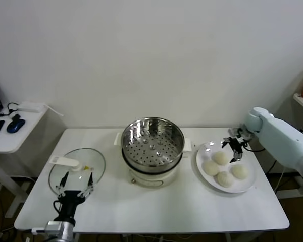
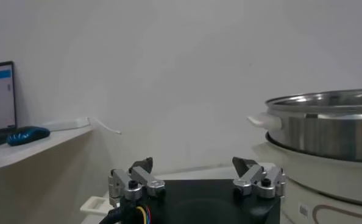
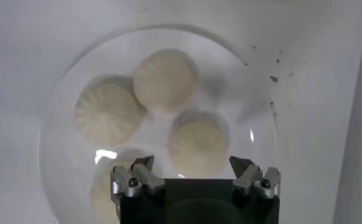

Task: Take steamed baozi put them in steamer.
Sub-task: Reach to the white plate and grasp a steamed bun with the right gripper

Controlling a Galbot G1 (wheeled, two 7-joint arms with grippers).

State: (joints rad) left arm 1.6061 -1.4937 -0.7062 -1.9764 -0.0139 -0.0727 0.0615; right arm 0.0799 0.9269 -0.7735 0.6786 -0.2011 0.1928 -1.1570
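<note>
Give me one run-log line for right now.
right gripper: open above plate | baozi: four on plate, none held | steamer: empty, lid off | left gripper: open, parked by lid

In the right wrist view the right gripper point(image 3: 193, 167) body covers the near part of the white plate point(image 3: 65, 91) and most of one steamed baozi point(image 3: 102, 192), whose remainder shows to the left of the gripper.
</note>
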